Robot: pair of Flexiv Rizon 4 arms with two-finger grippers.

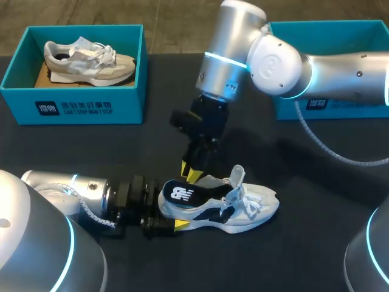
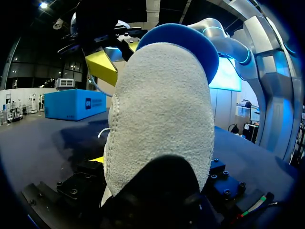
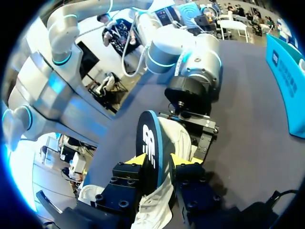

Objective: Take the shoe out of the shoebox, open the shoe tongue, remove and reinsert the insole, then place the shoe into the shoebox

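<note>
Gripping the white sneaker (image 1: 243, 207) by its heel with the left tool (image 1: 163, 212), closed on it from 2 sides. Keeping it on the dark surface (image 1: 304, 255) near the middle, toe toward the right arm's side. About to pinch the dark blue insole (image 1: 180, 194) with the right tool (image 1: 190, 173), both tips still apart around its 2 faces. Its heel end is raised above the heel opening, logo side showing. At the far edge: the teal left shoebox (image 1: 73, 109) with a 2nd sneaker (image 1: 91, 61) inside, and the teal right shoebox (image 1: 340, 106), partly behind the right arm.
</note>
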